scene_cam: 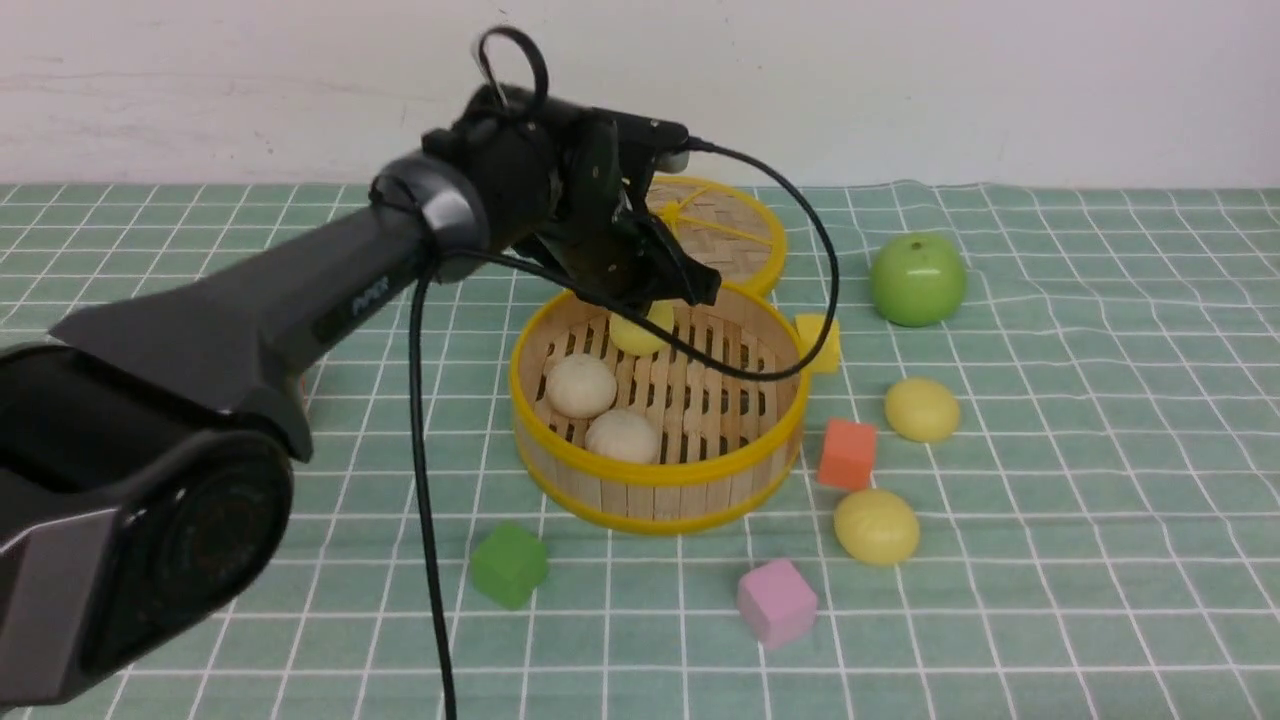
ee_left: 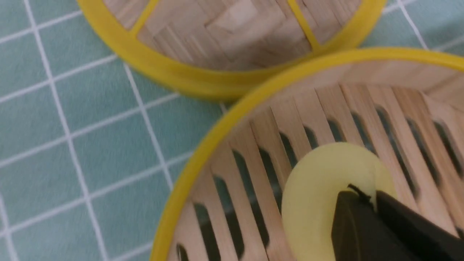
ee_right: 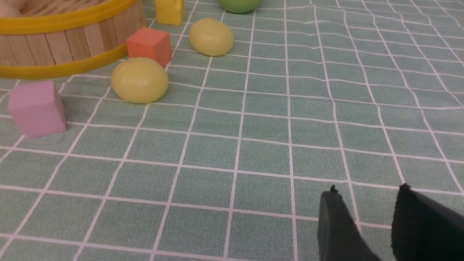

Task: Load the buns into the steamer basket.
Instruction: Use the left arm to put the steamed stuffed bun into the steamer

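My left gripper (scene_cam: 672,290) is shut on a pale yellow bun (scene_cam: 640,332) and holds it just inside the far side of the steamer basket (scene_cam: 660,478). In the left wrist view the fingertips (ee_left: 348,203) pinch the bun (ee_left: 315,195) above the slatted floor of the basket (ee_left: 203,159). Two off-white buns (scene_cam: 581,385) (scene_cam: 622,436) lie in the basket. Two pale yellow buns (scene_cam: 921,409) (scene_cam: 876,526) lie on the cloth to its right and also show in the right wrist view (ee_right: 211,37) (ee_right: 139,80). My right gripper (ee_right: 368,190) is open and empty above the cloth, out of the front view.
The flat woven lid (scene_cam: 735,232) lies behind the basket, touching it. A green apple (scene_cam: 917,279) stands at the right rear. Yellow (scene_cam: 818,342), orange (scene_cam: 848,453), pink (scene_cam: 776,602) and green (scene_cam: 509,565) cubes lie around the basket. A black cable hangs over the basket.
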`<action>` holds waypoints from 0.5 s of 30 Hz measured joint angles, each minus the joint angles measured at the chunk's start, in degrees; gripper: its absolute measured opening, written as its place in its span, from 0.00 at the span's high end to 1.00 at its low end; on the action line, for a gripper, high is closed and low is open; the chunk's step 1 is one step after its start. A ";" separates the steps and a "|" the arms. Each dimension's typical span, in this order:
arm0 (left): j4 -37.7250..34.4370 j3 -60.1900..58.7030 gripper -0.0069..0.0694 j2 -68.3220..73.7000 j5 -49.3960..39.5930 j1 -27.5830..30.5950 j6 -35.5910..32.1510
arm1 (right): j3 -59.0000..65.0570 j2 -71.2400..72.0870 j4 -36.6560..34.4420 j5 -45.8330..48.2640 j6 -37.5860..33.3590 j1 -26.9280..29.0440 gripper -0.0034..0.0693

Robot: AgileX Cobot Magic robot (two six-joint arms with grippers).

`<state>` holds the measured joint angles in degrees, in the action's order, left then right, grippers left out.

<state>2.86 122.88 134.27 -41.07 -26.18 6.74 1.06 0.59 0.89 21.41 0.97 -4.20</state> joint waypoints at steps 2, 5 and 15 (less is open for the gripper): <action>0.37 0.26 0.91 1.11 1.18 0.18 0.00 | 0.00 0.00 0.00 0.00 0.00 0.00 0.62; 1.18 0.55 0.86 1.97 1.79 0.35 0.00 | 0.00 0.00 0.00 0.00 0.00 0.00 0.62; 1.79 0.66 0.43 -0.09 -1.90 0.35 3.46 | 0.00 0.00 0.00 0.00 0.00 0.00 0.62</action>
<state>4.64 123.53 134.17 -42.97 -25.83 10.20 1.06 0.59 0.89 21.41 0.97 -4.20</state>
